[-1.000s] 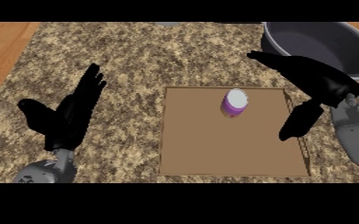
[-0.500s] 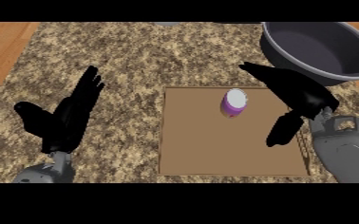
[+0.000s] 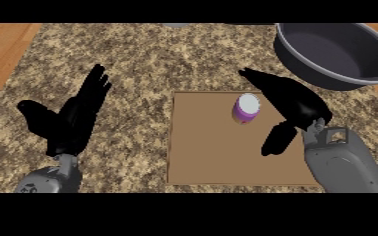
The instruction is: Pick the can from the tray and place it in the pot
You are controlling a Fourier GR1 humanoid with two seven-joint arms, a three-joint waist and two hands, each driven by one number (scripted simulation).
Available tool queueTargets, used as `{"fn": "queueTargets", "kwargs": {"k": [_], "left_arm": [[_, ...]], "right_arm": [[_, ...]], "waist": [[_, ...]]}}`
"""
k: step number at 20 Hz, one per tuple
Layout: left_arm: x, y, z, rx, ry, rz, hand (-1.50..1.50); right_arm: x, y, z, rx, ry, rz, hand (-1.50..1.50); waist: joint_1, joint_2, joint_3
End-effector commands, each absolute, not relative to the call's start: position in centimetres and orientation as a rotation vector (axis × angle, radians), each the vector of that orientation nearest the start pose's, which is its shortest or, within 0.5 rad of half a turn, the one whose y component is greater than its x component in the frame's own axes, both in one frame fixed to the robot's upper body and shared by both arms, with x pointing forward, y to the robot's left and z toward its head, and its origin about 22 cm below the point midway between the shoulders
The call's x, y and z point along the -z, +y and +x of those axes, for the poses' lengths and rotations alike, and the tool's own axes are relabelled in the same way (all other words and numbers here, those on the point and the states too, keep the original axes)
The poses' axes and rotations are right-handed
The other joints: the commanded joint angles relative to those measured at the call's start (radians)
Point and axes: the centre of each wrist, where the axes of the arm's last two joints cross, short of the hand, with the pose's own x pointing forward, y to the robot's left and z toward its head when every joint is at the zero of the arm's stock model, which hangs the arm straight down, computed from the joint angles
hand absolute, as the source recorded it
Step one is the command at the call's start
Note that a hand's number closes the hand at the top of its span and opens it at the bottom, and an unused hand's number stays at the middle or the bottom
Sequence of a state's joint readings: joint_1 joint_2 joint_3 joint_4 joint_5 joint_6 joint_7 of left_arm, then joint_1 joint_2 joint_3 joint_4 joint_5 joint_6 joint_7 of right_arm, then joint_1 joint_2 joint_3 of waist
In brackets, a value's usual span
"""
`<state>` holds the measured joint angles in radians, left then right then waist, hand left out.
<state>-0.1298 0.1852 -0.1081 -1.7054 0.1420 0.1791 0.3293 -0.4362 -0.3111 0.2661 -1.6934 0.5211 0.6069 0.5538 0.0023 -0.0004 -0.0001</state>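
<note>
A purple can [image 3: 246, 108] with a white top stands upright on the brown tray [image 3: 207, 155], near the middle of the tray's far edge. My right hand [image 3: 295, 105] is open just to the right of the can, fingers stretched past it and thumb hanging below; a narrow gap separates it from the can. The dark grey pot [image 3: 328, 52] sits at the upper right, beyond the tray. At the left my left hand [image 3: 70, 117] rests open on the counter, fingers pointing up.
The speckled granite counter [image 3: 162, 60] surrounds the tray. A strip of wooden floor [image 3: 15, 40] shows past the counter's left edge.
My right hand has moved left and closer to the can. More of the pot has come into view at the upper right. The left hand has stayed put.
</note>
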Motion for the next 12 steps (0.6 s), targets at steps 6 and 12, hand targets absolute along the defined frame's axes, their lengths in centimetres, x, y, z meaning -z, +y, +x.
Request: {"fn": "queueTargets", "kwargs": {"k": [6, 12], "left_arm": [[-5.2, 22.7, 26.9, 0.028, -1.463, 0.014, 0.00], [-6.5, 23.9, 26.0, 0.009, -1.475, 0.000, 0.00]], "right_arm": [[-11.3, -17.4, 29.5, -1.283, -1.080, -0.608, -1.50], [-9.4, -15.4, 33.5, -1.331, -1.055, -0.607, -1.50]], "waist": [[-0.004, 0.000, 0.000], [0.006, 0.001, 0.000]]}}
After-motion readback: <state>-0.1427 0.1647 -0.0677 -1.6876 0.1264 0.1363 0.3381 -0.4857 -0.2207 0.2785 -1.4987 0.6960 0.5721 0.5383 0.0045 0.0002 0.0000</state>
